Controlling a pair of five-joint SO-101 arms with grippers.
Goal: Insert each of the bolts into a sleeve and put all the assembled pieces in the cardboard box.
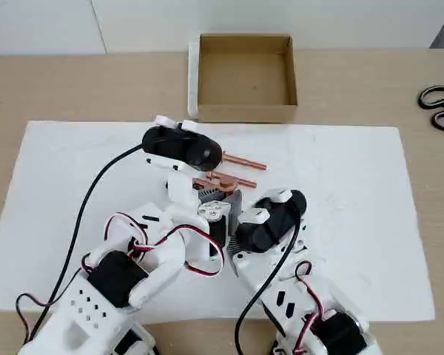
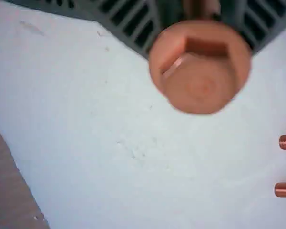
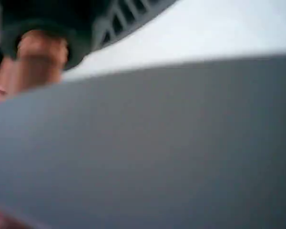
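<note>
Left wrist view: bolt [image 2: 200, 71] lies against grilled fingers [image 2: 124, 19]; open or closed, cannot tell.

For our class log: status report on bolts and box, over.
Left gripper and right gripper together over the sheet, grip unclear. Bolts at them; cardboard box empty. Scissors far aside.

Two white plastic arms [image 1: 163, 270] with glossy black motor housings [image 1: 181, 146]; a thick black cable [image 1: 78, 222] trails from each, and thin red-and-white wires [image 1: 133, 220] loop between joints.
</note>
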